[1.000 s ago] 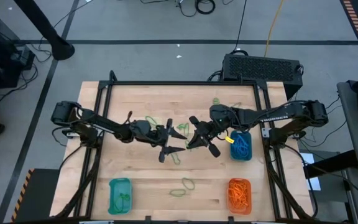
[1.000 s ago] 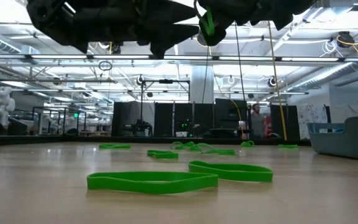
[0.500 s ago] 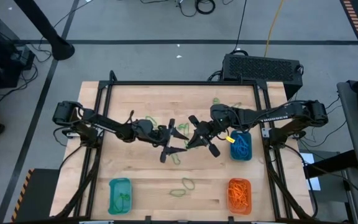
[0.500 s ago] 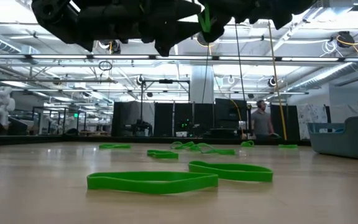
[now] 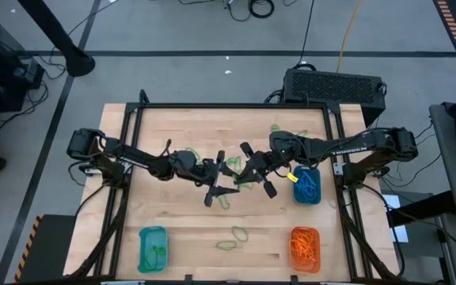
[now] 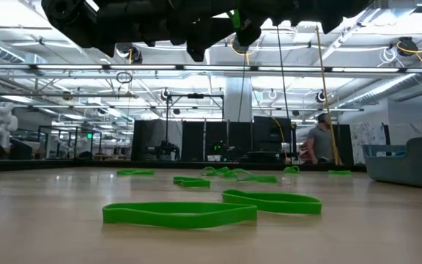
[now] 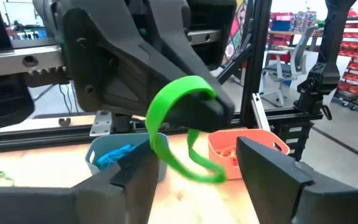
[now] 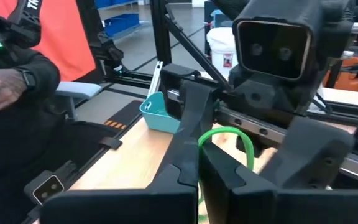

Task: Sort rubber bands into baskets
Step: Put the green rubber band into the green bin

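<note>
Above the table's middle my two grippers face each other. My right gripper [image 5: 242,179] is shut on a green rubber band [image 7: 178,124]. My left gripper [image 5: 225,176] is open, its fingers [image 7: 132,180] standing on either side of the band's hanging loop and apart from it. More green rubber bands [image 6: 179,213] lie flat on the table. Of the baskets, one teal [image 5: 153,248] holds green bands at the near left. An orange one [image 5: 305,247] holds orange bands at the near right, and a blue one [image 5: 307,187] holds blue bands at the right. My right gripper pinches the green band's upper arc [image 7: 199,87] between its two shut fingers. The fingers come about level from the table's right. The rest of the loop [image 7: 197,167] hangs slack below the fingertips, lifted clear of the table.
Loose green bands lie near the front middle [image 5: 232,235], under the grippers [image 5: 224,199] and at the far side [image 5: 279,129]. A black box [image 5: 333,85] stands behind the far right corner. A person [image 6: 319,143] walks in the room behind, and another's arm [image 8: 5,81] shows beside the table.
My right gripper has turned its wrist a little while staying shut on the green band. The band now sits slightly higher between the left gripper's open fingers.
</note>
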You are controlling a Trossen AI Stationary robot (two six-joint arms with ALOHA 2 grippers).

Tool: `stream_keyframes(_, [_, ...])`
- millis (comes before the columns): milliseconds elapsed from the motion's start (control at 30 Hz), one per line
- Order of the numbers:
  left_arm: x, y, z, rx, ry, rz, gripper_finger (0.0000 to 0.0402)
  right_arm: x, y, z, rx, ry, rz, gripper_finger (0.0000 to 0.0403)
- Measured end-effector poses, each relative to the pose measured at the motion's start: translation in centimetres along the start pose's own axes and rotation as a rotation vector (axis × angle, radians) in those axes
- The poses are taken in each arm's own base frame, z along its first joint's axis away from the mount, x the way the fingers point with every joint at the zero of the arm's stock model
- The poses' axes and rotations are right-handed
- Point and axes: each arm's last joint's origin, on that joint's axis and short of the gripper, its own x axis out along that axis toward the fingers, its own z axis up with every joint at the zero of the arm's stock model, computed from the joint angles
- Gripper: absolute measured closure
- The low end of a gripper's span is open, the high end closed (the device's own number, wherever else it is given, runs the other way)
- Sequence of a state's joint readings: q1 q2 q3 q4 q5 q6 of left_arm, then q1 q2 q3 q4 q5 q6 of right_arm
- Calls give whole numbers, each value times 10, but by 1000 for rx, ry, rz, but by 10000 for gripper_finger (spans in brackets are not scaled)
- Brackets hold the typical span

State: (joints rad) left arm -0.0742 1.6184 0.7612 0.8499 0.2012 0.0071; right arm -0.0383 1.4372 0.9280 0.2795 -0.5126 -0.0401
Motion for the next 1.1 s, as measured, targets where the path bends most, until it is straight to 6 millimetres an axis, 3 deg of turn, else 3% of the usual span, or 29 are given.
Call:
stream_keyframes(100, [0, 0, 1, 2, -12, 0, 225, 0, 0, 0, -7, -1, 0, 403])
stream_keyframes(267, [0, 0, 1, 0, -11, 0, 359, 0, -1, 0, -1, 3, -37, 402])
stream_keyframes(333, [0, 0, 1, -10, -11, 0, 388, 0, -2, -1, 5, 14, -56, 398])
stream_keyframes(467, [0, 0, 1, -25, -11, 4, 394, -1, -4, -2, 29, 24, -119, 374])
stream_keyframes(800, [-4, 0, -4, -75, 106, 21, 398, -12, -5, -8, 121, 121, -138, 272])
stream_keyframes(967, [-19, -10, -1, -105, 279, 3, 399, -14, -2, -14, 207, 181, -71, 239])
stream_keyframes(1100, [-40, -30, 8, -134, 437, -45, 400, -8, 7, -22, 262, 251, -12, 228])
